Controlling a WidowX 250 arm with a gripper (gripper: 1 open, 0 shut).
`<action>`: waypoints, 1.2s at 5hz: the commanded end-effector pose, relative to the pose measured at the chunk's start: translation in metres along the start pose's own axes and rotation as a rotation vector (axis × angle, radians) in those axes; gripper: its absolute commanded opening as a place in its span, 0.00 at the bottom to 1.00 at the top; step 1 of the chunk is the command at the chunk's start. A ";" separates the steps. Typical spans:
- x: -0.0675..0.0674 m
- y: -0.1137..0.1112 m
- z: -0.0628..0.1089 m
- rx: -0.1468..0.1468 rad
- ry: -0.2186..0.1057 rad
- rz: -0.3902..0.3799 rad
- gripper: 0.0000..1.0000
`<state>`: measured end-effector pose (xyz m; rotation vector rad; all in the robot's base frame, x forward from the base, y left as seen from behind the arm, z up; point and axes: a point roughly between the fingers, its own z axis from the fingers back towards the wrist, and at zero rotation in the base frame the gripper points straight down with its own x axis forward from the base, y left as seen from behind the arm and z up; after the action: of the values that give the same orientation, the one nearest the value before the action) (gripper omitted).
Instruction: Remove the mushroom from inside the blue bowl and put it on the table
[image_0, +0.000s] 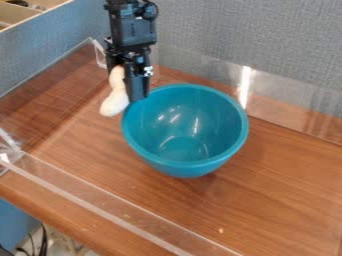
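Hanging from the black gripper (127, 78), the mushroom (116, 97) is clear of the blue bowl (186, 128) and sits in the air just outside the bowl's upper-left rim, over the table (80, 140). The gripper's fingers are clamped on the mushroom's upper part, so only the thick cream-white stem shows plainly below them, tilted down and to the left. The mushroom's lower end does not touch the wood, and it does not touch the bowl either, though it is very near the rim. The arm (131, 25) comes down steeply from the top of the view, its dark body standing in front of the grey-blue fabric backdrop (254, 35). The blue bowl stands upright near the middle of the brown wood-grain table, glossy and teal, with bright reflections on its inner wall and nothing lying inside it. A low clear acrylic wall (54, 70) runs along the left side of the table, another along the near edge, and a further clear panel stands behind the bowl at the right. Beyond the left wall, a pale box-like piece (34, 25) fills the upper-left corner.
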<state>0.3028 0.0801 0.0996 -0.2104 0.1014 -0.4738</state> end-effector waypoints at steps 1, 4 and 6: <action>-0.010 0.010 0.008 0.039 0.001 -0.068 0.00; -0.032 0.015 -0.003 0.036 0.038 0.023 1.00; -0.038 0.013 -0.002 0.041 0.045 0.027 1.00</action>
<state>0.2718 0.1072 0.0745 -0.2019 0.1951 -0.4458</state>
